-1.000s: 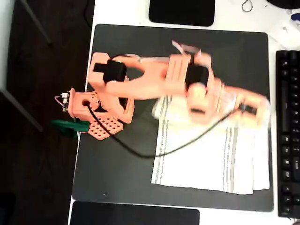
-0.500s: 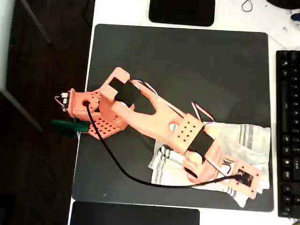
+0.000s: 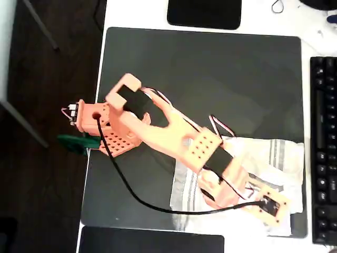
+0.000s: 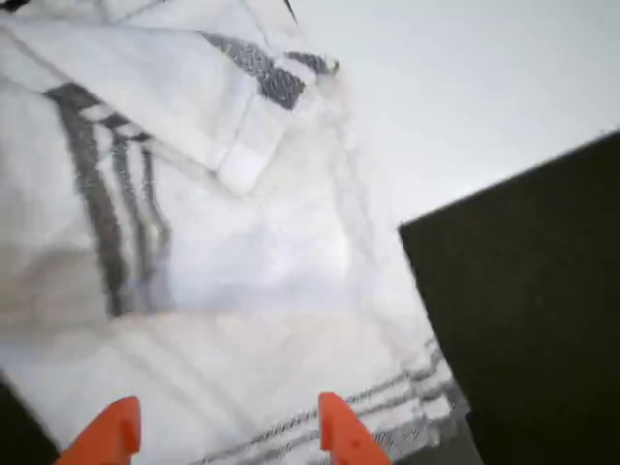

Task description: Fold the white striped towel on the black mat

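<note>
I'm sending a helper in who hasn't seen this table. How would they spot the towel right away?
Find the big black mat that covers most of the white table in the overhead view. At its lower right corner, under the orange arm's hand, lies the white striped towel, loosely doubled over. It is the only pale, soft cloth there, marked by groups of thin grey stripes.

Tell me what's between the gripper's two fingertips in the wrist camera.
In the wrist view, the white striped towel fills the gap below the open gripper, a grey stripe band crossing there.
</note>
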Controlling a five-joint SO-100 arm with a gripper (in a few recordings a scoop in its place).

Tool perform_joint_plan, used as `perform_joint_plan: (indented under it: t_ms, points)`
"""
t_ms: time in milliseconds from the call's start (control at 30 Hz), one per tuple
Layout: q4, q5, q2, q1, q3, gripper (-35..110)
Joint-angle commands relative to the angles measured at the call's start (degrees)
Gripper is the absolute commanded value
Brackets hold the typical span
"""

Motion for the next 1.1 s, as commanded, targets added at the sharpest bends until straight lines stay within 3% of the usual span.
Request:
perform_joint_plan:
  t_ms: [0,200,400,600,833,1067]
  points:
    - [2.4,1.8,5.8,-2.9,-1.1,23]
    - [-0.1,8.6,9.2,-12.8,9.0,25]
    - [-11.3,12.3,3.1,-20.6,16.1,25]
    - [-14.2,17.2,-2.5,-21.4,8.7,24]
    - [-17.0,29.4,-7.5,-24.6,5.8,9]
    - [-26.9,33.7,-10.5,-21.4,8.6,2]
